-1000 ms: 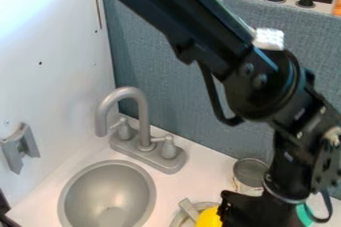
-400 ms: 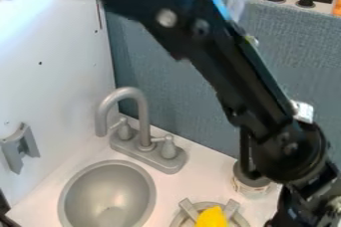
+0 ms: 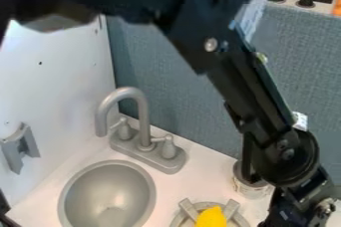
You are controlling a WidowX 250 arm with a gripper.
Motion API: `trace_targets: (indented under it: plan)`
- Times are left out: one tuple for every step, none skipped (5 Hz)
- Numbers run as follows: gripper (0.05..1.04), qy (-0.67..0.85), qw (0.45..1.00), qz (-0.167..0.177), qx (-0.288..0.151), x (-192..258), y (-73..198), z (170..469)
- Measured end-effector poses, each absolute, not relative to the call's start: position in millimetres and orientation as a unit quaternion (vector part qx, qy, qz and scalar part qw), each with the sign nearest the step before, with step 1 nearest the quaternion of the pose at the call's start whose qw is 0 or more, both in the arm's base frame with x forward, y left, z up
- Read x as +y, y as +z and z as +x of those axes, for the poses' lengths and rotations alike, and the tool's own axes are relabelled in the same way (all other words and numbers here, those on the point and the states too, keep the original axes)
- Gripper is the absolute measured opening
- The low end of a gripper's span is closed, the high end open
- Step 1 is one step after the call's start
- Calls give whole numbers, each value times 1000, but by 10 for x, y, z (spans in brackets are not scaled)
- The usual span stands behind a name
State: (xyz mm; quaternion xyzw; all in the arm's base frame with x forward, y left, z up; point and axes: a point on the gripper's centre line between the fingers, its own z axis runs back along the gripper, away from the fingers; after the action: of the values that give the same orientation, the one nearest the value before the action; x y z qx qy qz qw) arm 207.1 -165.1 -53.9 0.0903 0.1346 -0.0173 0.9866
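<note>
From the left, there's the round sink (image 3: 107, 195) with the grey faucet (image 3: 142, 129) behind it, and then, near the bottom edge, the yellow piece (image 3: 211, 217) sitting in a grey dish (image 3: 241, 220): light, I'd judge, fairly firm, a touch slippery on that rounded surface, hardly fragile. The hold to take is around its widest middle, clear of the tapering top and the dish's rim! Over on the right my black arm (image 3: 269, 121) slants down past the can (image 3: 252, 189), and whether my end effector is released or clenched, I can't tell.
</note>
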Motion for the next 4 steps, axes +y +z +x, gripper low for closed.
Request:
trace_targets:
  plan:
    - [942,-16,986,81,145,-1645,-652,2096]
    - [660,-21,986,66,152,-1662,-722,2103]
    - [631,-32,988,48,145,-1708,-732,2117]
    - [631,-41,990,28,129,-1719,-678,2097]
